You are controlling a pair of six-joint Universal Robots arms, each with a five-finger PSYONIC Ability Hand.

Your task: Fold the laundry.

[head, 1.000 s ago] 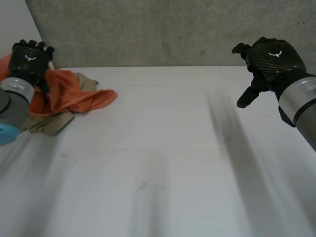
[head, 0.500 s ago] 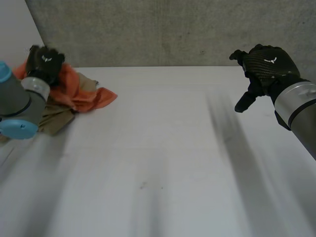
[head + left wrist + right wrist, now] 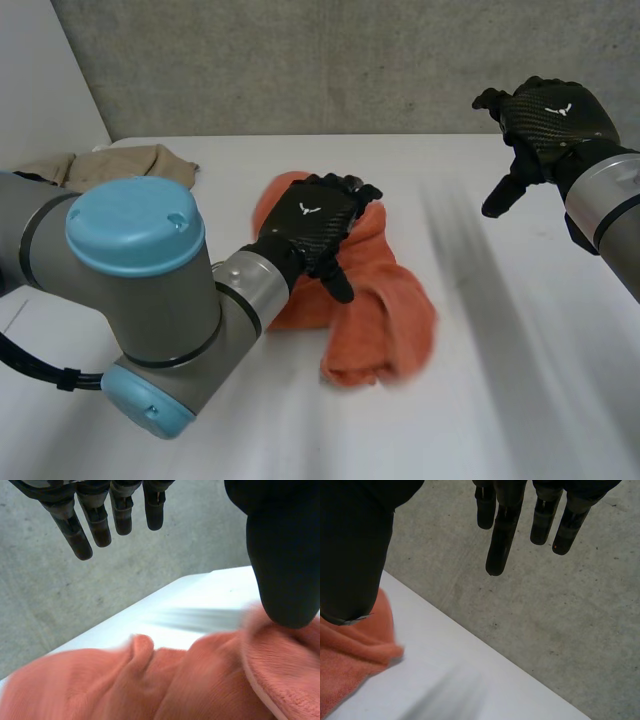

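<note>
A crumpled orange towel (image 3: 385, 310) lies in a heap in the middle of the white table (image 3: 300, 420). My left hand (image 3: 315, 225) hovers over its back part with fingers straight and spread, so it is open. In the left wrist view the fingers (image 3: 100, 525) point away over the table and the thumb (image 3: 282, 555) hangs just above a fold of the towel (image 3: 150, 685); I cannot tell whether it touches. My right hand (image 3: 545, 115) is raised above the table's back right, open and empty. Its fingers (image 3: 502, 535) hang straight, with a piece of the towel (image 3: 350, 665) beside the thumb.
A beige garment (image 3: 110, 162) lies at the table's back left corner. A grey concrete wall (image 3: 350, 60) stands behind the table. My left arm's big joint (image 3: 140, 290) reaches across the front left of the table.
My left arm swung from the pile at the back left to the table's middle, and the orange towel came with it. The beige garment stayed behind. My right hand barely moved.
</note>
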